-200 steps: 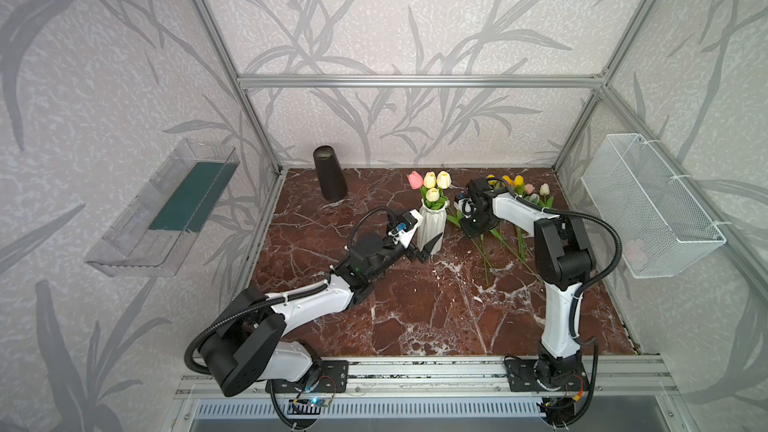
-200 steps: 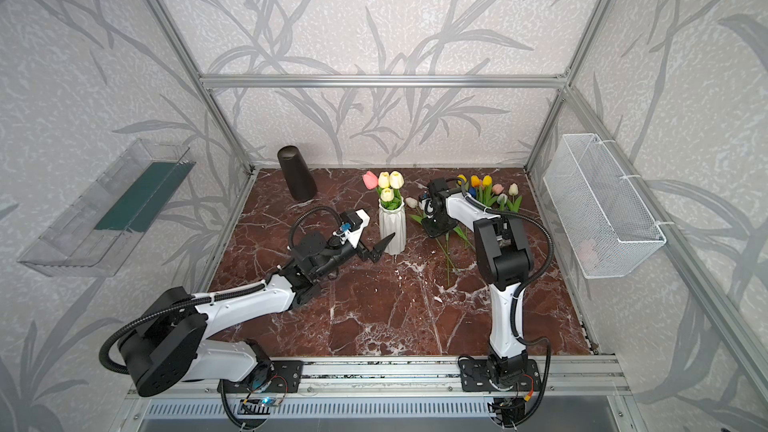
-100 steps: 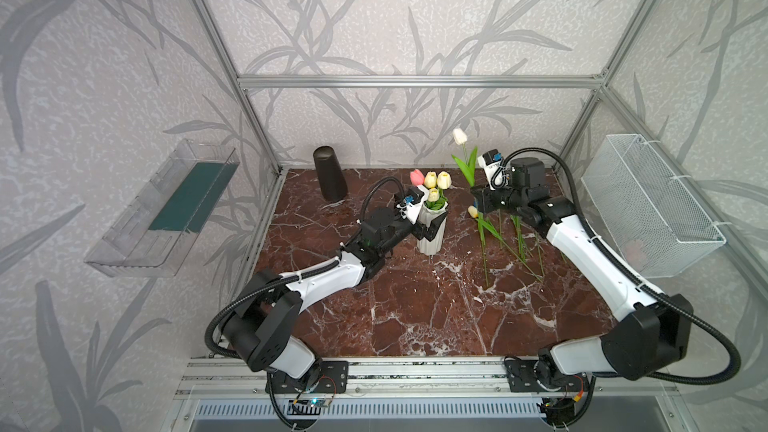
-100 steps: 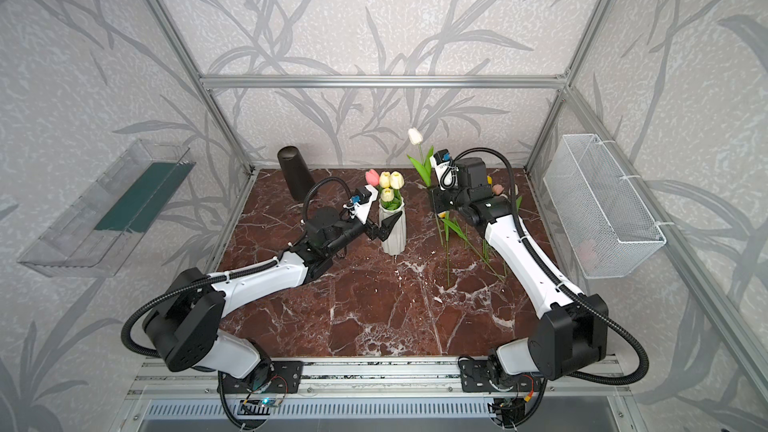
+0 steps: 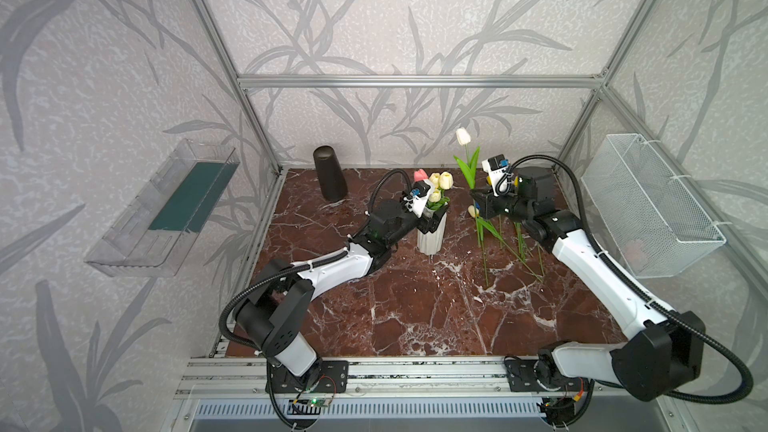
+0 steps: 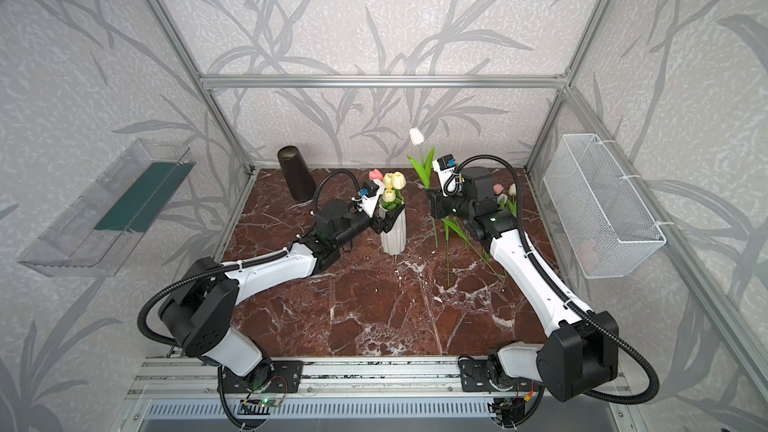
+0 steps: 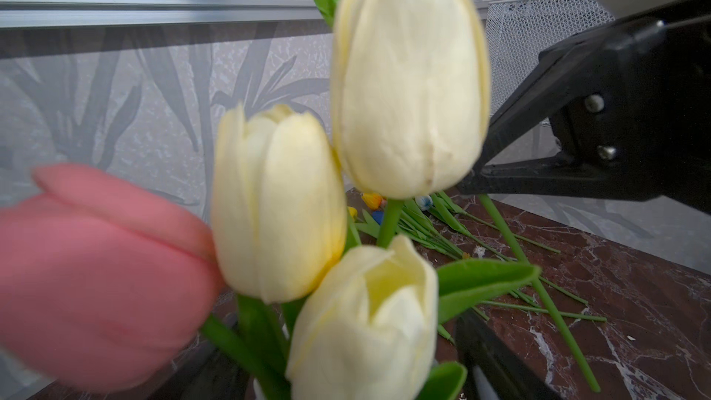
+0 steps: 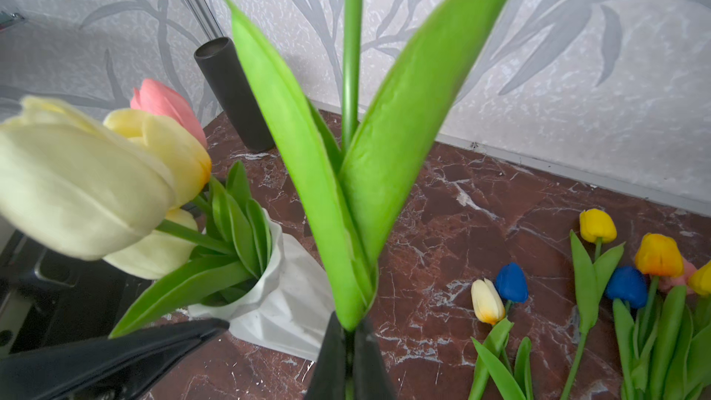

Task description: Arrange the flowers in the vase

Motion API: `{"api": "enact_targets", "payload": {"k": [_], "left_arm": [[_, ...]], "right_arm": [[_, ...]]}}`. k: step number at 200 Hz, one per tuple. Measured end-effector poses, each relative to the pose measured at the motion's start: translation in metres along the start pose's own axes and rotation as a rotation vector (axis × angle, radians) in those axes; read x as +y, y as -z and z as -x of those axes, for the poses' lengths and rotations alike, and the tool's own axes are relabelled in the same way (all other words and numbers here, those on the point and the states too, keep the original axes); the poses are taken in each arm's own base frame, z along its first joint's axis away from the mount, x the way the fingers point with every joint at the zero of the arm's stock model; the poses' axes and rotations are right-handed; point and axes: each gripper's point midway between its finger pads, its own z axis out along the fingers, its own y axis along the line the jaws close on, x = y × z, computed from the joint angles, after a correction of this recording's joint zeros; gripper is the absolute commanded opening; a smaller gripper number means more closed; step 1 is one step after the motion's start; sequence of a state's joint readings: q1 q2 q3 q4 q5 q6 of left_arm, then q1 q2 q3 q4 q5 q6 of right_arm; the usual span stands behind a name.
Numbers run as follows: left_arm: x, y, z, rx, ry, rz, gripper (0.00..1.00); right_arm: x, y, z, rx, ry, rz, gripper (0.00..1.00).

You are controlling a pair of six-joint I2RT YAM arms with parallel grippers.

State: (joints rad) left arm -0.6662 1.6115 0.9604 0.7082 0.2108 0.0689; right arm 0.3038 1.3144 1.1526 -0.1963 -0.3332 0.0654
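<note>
your right jaws are clenched on the green stem of a white tulip (image 5: 462, 136), just under the spot where its two leaves split. the tulip stands upright with its head higher than anything in the vase (image 5: 432, 238). it hangs just beside the vase on the side of your right arm (image 5: 582, 255), not over the mouth.

your left jaws stand spread at the top of the vase, one of the fingers (image 7: 496, 363) on each side of the rim, with stems rising between them. no view lets you tell whether they pinch the vase or stand just off it.

the vase is white and faceted, and it stands upright on the bench (image 5: 415, 305). it already carries one pink tulip (image 5: 419, 174) and three cream tulips (image 5: 445, 179), heads bunched above the rim. the pink one is on the side away from the white tulip.

the loose tulips (image 8: 654, 263) lie flat on the bench beyond your right jaws from the vase, well apart from it. their heads are yellow, orange, blue and cream, and their stems run toward the front edge.

a black cylinder (image 5: 329, 174) stands near the back wall on the vase's other side. farther out, a wire basket (image 5: 648, 209) hangs on the wall past the loose tulips. a clear tray (image 5: 166, 209) hangs on the opposite wall.
</note>
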Motion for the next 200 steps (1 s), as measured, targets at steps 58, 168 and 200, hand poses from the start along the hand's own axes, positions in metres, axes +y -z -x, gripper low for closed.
{"api": "enact_targets", "payload": {"k": [58, 168, 200], "left_arm": [[0.006, -0.005, 0.000, -0.002, 0.005, 0.012, 0.49], [0.015, -0.004, 0.003, -0.017, 0.041, 0.031, 0.38], [0.021, -0.003, 0.005, -0.022, 0.051, 0.043, 0.37]], "right_arm": [[0.013, 0.017, 0.014, -0.080, 0.008, 0.038, 0.00], [0.024, 0.023, 0.032, -0.150, -0.002, 0.094, 0.00], [0.030, 0.023, 0.047, -0.202, -0.023, 0.134, 0.00]]}}
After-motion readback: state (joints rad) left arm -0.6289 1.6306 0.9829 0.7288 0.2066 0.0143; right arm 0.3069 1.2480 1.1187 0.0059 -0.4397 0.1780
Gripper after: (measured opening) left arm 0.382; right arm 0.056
